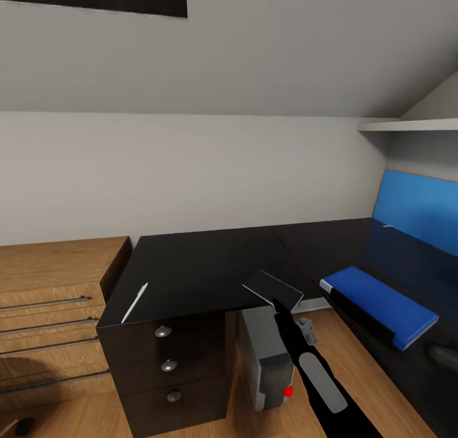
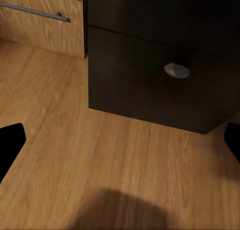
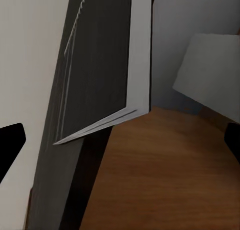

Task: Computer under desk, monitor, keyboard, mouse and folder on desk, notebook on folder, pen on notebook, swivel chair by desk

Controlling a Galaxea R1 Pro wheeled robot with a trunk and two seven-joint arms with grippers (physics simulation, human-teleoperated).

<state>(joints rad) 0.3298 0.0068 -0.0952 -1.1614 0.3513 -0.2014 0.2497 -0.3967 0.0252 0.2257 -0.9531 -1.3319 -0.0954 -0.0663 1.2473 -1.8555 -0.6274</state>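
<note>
The dark grey notebook lies at the front edge of the black desk, one corner past the edge. My right gripper reaches up from below to that corner. In the right wrist view the notebook shows edge-on ahead of the open right gripper, and neither finger touches it. The pale pen rests on the desk's front left. On the desk's right wing is the blue folder. The grey computer stands under the desk. My left gripper hangs open above the wooden floor.
The desk's dark drawer unit with three knobs stands left of the computer, seen close in the left wrist view as the drawer unit. A light wooden cabinet adjoins it. A blue panel leans at the wall behind the right wing.
</note>
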